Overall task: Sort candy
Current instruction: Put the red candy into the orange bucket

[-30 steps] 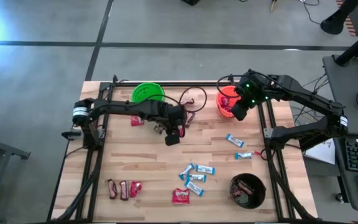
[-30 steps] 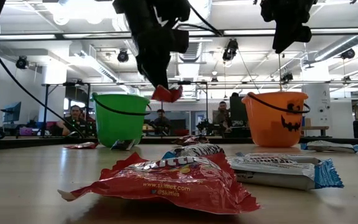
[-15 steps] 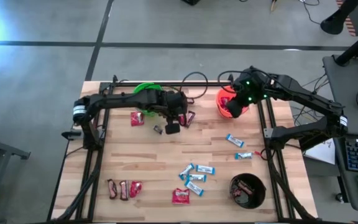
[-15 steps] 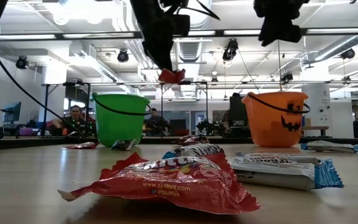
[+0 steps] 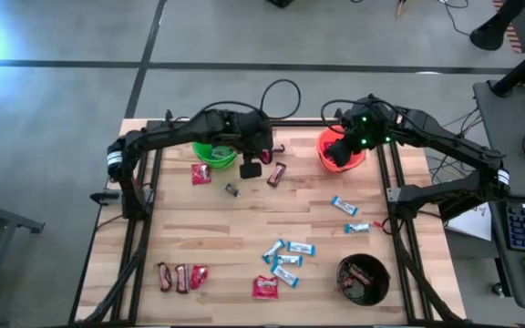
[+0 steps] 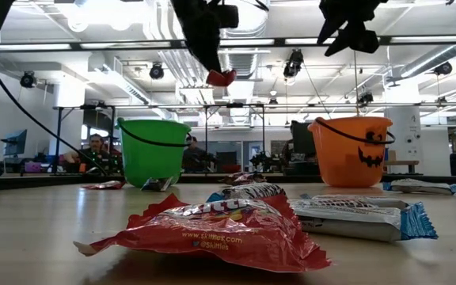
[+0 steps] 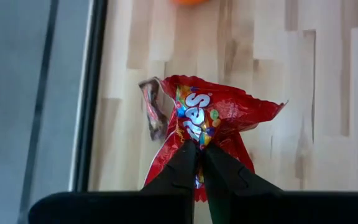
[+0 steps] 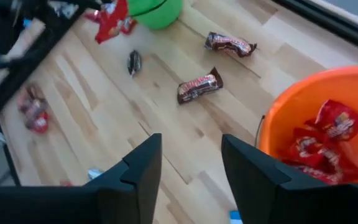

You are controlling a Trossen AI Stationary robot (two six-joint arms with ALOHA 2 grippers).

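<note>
My left gripper (image 5: pixel 250 168) hangs high over the table's far middle, to the right of the green bucket (image 5: pixel 212 151), shut on a red candy packet (image 7: pixel 211 117). In the low view this packet (image 6: pixel 221 77) shows well above the buckets. My right gripper (image 8: pixel 191 168) stands open over the orange bucket (image 8: pixel 328 118), which has red packets in it. Nothing is between its fingers. More candy lies flat on the wood: brown bars (image 8: pixel 199 86), light-blue bars (image 5: pixel 285 256) and red packets (image 5: pixel 264 288). My left gripper pinches the red packet at one crumpled end (image 7: pixel 195 147) between its two fingertips (image 7: pixel 182 163). The fingers slant downward onto it. The packet hangs past the fingertips, lifted clear of the table, its wrapper bunched at the pinch.
A black bucket (image 5: pixel 363 281) holding dark bars stands at the near right. A few candies (image 5: pixel 180 276) lie at the near left, a red packet (image 5: pixel 201 175) and a small dark candy (image 5: pixel 231 189) near the green bucket. Metal frame rails run along both table sides.
My left gripper has risen and moved toward the table's far edge with the red packet, which stays pinched and clear of the table. My right gripper has stayed over the orange bucket, tipped a little, and opened its fingers wider.
</note>
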